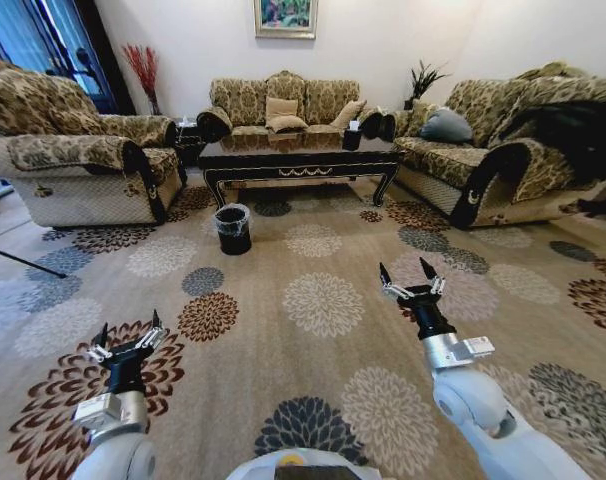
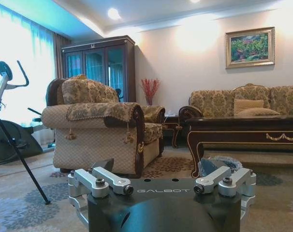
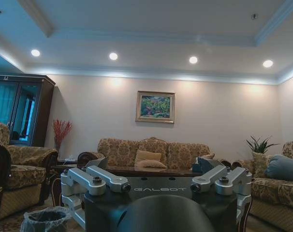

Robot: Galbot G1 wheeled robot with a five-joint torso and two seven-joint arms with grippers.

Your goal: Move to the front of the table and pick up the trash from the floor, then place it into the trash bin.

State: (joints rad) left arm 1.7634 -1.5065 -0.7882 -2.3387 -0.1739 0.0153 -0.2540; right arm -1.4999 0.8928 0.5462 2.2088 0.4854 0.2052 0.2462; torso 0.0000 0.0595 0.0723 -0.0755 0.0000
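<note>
While both grippers, left [image 1: 128,335] and right [image 1: 411,279], are hovering open and empty, trash isn't showing; probably light, crushable; bin [image 1: 233,228] is waiting beside the table [image 1: 301,158].

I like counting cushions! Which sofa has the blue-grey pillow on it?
The sofa on the robot's right holds the blue-grey pillow. The middle sofa holds tan cushions, and the left one has none.

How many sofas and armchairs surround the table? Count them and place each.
3: an armchair on the left of the table, a long sofa behind it, another sofa on the right. None seems hidden.
</note>
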